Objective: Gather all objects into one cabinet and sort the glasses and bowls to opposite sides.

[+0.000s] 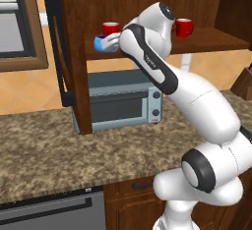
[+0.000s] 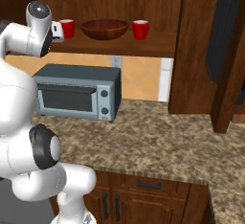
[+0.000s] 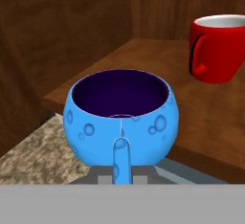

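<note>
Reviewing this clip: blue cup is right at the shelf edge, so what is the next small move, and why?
Probably carry the round blue handled cup forward over the reddish-brown wooden cabinet shelf beside the glossy red mug. The cup seems held at the end effector, off the shelf's front corner, above the counter.

You see blue cup (image 3: 122,117): bright sky blue, darker blue bubble spots, deep purple-black inside. Two mugs: glossy red, white insides, one (image 1: 110,28) at left of shelf, other (image 2: 140,29) right of bowl. Bowl (image 2: 105,28): dark brown wood. Cabinet (image 1: 74,37): reddish-brown wood grain. Toaster oven (image 2: 76,92): grey-blue, dark glass door. Counter (image 2: 158,141): speckled brown-beige granite. Your arm (image 1: 192,101): white, dark joints.
</note>
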Robot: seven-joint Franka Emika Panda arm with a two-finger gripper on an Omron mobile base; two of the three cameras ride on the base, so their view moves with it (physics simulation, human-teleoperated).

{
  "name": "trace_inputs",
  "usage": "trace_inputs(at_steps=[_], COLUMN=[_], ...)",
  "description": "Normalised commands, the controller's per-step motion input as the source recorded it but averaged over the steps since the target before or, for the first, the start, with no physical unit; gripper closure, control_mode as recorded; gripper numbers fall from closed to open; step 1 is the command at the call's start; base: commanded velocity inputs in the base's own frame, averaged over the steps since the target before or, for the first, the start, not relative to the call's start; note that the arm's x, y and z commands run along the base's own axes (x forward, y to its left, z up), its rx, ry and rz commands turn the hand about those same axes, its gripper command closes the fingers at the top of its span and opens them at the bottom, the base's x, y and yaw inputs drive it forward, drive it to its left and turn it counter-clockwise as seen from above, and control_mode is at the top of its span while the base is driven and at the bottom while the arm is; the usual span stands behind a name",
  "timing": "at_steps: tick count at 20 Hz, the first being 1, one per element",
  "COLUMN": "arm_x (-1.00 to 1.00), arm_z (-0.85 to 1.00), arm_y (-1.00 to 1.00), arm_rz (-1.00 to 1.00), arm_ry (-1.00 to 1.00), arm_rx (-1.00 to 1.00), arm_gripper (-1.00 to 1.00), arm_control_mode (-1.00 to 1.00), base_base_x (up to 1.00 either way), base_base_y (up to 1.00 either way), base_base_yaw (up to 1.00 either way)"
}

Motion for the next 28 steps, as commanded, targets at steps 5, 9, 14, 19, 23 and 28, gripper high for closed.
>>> trace_inputs(at_steps=[5,9,14,19,23,28], arm_x=[0.54,0.55,0.55,0.54,0.6,0.48], arm_z=[-0.16,-0.03,-0.04,-0.18,-0.14,-0.22], arm_y=[0.13,0.29,0.3,0.23,0.25,0.22], arm_rz=[-0.03,-0.03,-0.01,0.0,0.0,0.0], arm_ry=[0.08,0.09,0.04,0.04,0.04,0.05], arm_rx=[0.0,0.0,0.0,-0.04,-0.03,-0.03], arm_gripper=[1.0,1.0,1.0,1.0,1.0,1.0], arm_control_mode=[-1.0,-1.0,-1.0,-1.0,-1.0,-1.0], base_base_x=[0.0,0.0,0.0,0.0,0.0,0.0], base_base_y=[0.0,0.0,0.0,0.0,0.0,0.0], base_base_yaw=[0.0,0.0,0.0,0.0,0.0,0.0])
